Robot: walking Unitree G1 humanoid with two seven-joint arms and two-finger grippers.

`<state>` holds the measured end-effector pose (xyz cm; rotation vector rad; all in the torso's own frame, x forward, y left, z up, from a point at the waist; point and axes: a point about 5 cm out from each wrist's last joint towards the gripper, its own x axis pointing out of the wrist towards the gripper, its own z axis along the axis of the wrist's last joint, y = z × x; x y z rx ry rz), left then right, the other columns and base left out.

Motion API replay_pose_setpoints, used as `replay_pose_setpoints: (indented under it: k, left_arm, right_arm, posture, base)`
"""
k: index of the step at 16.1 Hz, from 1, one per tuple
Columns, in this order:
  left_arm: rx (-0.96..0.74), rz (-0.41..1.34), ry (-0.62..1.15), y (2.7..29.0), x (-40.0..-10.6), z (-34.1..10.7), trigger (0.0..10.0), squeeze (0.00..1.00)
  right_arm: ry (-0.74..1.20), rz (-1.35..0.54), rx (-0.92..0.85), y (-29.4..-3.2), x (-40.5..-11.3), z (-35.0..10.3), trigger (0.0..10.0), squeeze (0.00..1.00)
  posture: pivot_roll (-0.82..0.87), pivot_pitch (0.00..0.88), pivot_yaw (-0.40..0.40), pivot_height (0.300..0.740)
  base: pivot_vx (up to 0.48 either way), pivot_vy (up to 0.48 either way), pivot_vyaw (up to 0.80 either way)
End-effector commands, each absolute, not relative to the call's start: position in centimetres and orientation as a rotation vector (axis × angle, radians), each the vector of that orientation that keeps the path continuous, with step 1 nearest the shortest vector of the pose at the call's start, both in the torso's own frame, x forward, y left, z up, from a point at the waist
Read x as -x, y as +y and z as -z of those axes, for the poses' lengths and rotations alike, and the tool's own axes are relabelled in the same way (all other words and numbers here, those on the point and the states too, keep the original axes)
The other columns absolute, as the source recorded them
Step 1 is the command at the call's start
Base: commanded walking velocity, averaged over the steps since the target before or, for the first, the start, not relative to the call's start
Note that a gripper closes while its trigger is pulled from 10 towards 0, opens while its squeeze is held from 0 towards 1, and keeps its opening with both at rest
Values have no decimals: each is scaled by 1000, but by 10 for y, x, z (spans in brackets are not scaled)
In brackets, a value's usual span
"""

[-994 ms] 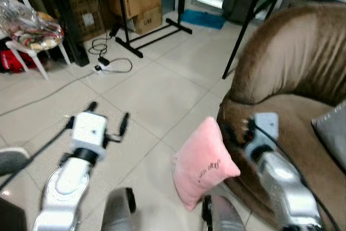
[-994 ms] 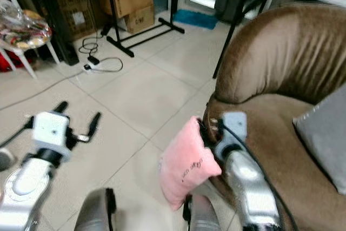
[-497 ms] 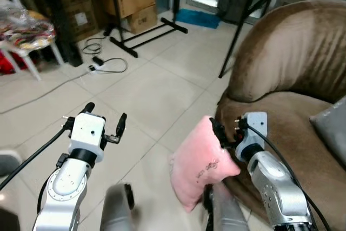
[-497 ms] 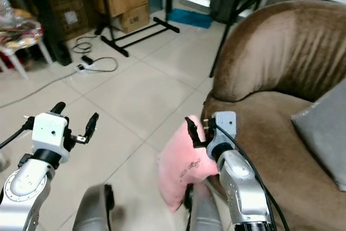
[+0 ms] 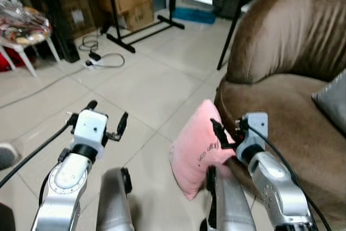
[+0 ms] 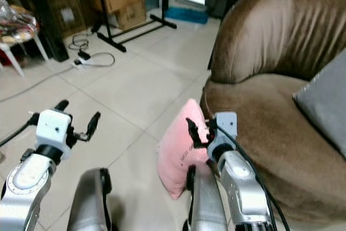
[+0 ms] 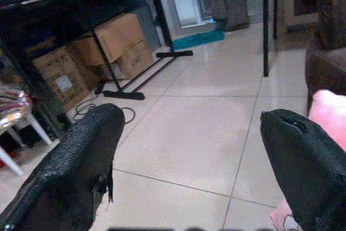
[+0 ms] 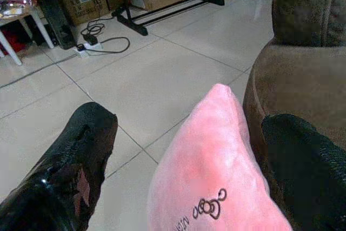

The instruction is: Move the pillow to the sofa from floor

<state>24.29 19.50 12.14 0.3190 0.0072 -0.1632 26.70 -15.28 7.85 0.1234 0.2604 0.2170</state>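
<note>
While the pink pillow (image 5: 199, 152) stood on edge on the tiled floor (image 5: 146, 90), propped against the brown sofa (image 5: 281, 96), its long axis ran upward with 1 corner on top. The right gripper (image 8: 184, 166) was spread wide around that corner, grasping nothing. The left gripper (image 5: 106, 118) was held open and empty, well apart. A grey cushion (image 6: 324, 98) lay on the seat.

bare tile floor (image 5: 146, 85) lies open leftward; the pink pillow (image 5: 197, 152) leans against the brown sofa (image 5: 281, 106), blocking rightward.
</note>
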Motion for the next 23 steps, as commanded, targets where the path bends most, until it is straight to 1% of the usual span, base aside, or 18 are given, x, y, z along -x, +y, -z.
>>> replay_pose_setpoints:
  k: [1, 2, 5, 6, 7, 10, 12, 14, 15, 16, 17, 19, 23]
  left_arm:
    - [-329, 191, 7, 193, -244, -121, 10000, 494]
    - [-331, 193, 7, 194, -244, -121, 10000, 494]
    - [-336, 199, 4, 195, -245, -122, 10000, 494]
    - [-338, 212, 3, 195, -245, -122, 10000, 498]
    - [-337, 240, 4, 194, -246, -122, 10000, 494]
    - [-325, 374, 17, 186, -249, -121, 10000, 498]
    - [-316, 483, 23, 179, -251, -123, 10000, 498]
    - [-318, 532, 30, 176, -250, -124, 10000, 498]
    - [-317, 567, 41, 175, -248, -124, 10000, 502]
    - [-315, 581, 44, 175, -247, -124, 10000, 502]
    - [-310, 608, 52, 174, -245, -125, 10000, 498]
    - [-304, 662, 73, 172, -240, -125, 10000, 498]
    - [-300, 713, 98, 169, -232, -125, 10000, 498]
  right_arm:
    - [258, -226, -119, -152, -271, -80, 10000, 0]
    - [258, -231, -117, -152, -271, -80, 10000, 0]
    - [257, -257, -113, -151, -274, -81, 10000, 0]
    - [268, -278, -104, -148, -275, -79, 10000, 914]
    - [271, -279, -105, -146, -278, -77, 10000, 1000]
    - [277, -245, -76, -145, -297, -71, 10000, 1000]
    - [301, -201, -50, -146, -314, -66, 10000, 1000]
    - [313, -181, -31, -146, -322, -64, 10000, 1000]
    - [333, -152, 8, -148, -331, -63, 10000, 1000]
    - [338, -143, 22, -148, -335, -63, 10000, 1000]
    - [361, -117, 42, -149, -342, -62, 10000, 0]
    - [404, -41, 94, -157, -349, -61, 10000, 0]
    - [529, 4, 172, -169, -342, -44, 10000, 0]
  posture:
    - [-53, 0, -2, 421]
    - [-53, 0, -1, 416]
    - [-46, 0, -5, 381]
    - [-43, 0, -6, 381]
    - [-40, 0, -8, 381]
    - [-34, 0, -9, 381]
    - [-26, 25, -5, 381]
    - [-19, 51, -4, 381]
    - [-13, 83, 3, 381]
    - [-13, 89, 4, 381]
    - [-10, 122, 10, 381]
    - [-1, 162, 13, 381]
    - [5, 193, 13, 381]
  base:
    - [0, 0, 0]
    - [0, 0, 0]
    - [0, 0, 0]
    - [0, 0, 0]
    - [0, 0, 0]
    - [0, 0, 0]
    - [0, 0, 0]
    - [0, 0, 0]
    - [0, 0, 0]
    - [0, 0, 0]
    - [0, 0, 0]
    - [0, 0, 0]
    - [0, 0, 0]
